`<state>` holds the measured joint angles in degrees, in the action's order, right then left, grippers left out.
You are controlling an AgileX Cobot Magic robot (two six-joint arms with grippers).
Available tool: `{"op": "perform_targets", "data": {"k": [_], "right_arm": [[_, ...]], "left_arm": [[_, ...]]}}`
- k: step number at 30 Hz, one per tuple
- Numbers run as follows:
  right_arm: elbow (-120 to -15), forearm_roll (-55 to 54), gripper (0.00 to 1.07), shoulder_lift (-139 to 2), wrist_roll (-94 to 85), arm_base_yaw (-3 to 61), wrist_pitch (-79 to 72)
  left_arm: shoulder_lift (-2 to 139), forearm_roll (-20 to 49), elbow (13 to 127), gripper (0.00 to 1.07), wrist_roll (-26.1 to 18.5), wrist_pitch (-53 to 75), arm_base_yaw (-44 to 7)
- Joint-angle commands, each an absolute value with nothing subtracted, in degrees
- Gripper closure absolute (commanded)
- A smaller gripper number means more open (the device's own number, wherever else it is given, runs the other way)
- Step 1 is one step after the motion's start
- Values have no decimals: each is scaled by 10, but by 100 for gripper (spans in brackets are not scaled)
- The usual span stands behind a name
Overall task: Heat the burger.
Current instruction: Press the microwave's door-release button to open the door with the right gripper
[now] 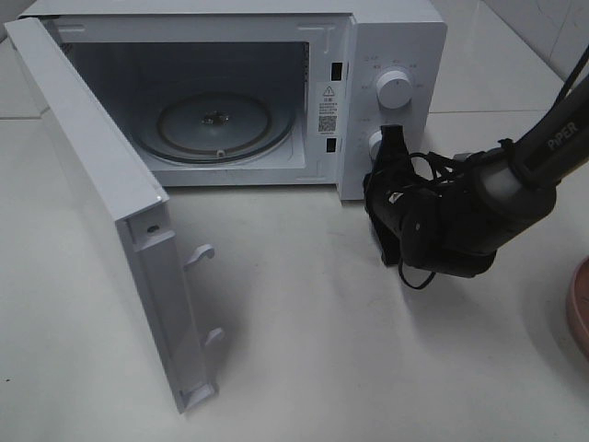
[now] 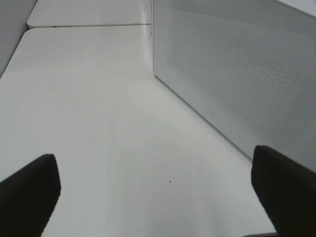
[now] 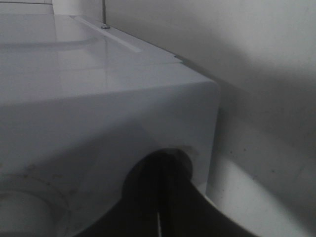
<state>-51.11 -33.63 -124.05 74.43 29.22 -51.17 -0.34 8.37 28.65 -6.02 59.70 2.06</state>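
Observation:
The burger is out of view in every frame. The white microwave (image 1: pixel 386 55) stands at the back with its door (image 1: pixel 110 212) swung wide open to the left, and its glass turntable (image 1: pixel 213 124) is bare. My right gripper (image 1: pixel 390 140) is shut, its tips against the control panel at the lower knob (image 1: pixel 375 141). In the right wrist view the shut fingers (image 3: pixel 173 207) meet the panel's lower edge. My left gripper (image 2: pixel 158 197) is open and empty above the bare table; it does not show in the exterior high view.
The upper knob (image 1: pixel 394 89) sits above the right gripper. A pink plate (image 1: pixel 580 308) shows at the right edge of the table. In the left wrist view a perforated grey panel (image 2: pixel 237 74) stands close beside the left gripper.

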Motion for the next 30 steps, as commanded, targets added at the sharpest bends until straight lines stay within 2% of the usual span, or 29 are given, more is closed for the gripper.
{"op": "perform_targets", "data": {"k": [1,23,30], "right_arm": [[-521,-319,107,-1223,751,276,-600],[-435,-306,107,-1133,752,276,-443],[-411,-280,107,-1067,718,276,-348]], "left_arm": [[-17,84,285,6,-60,595,18],[-17,84,285,6,-60,595,18],[-17,83,285,6,-60,595,18]]}}
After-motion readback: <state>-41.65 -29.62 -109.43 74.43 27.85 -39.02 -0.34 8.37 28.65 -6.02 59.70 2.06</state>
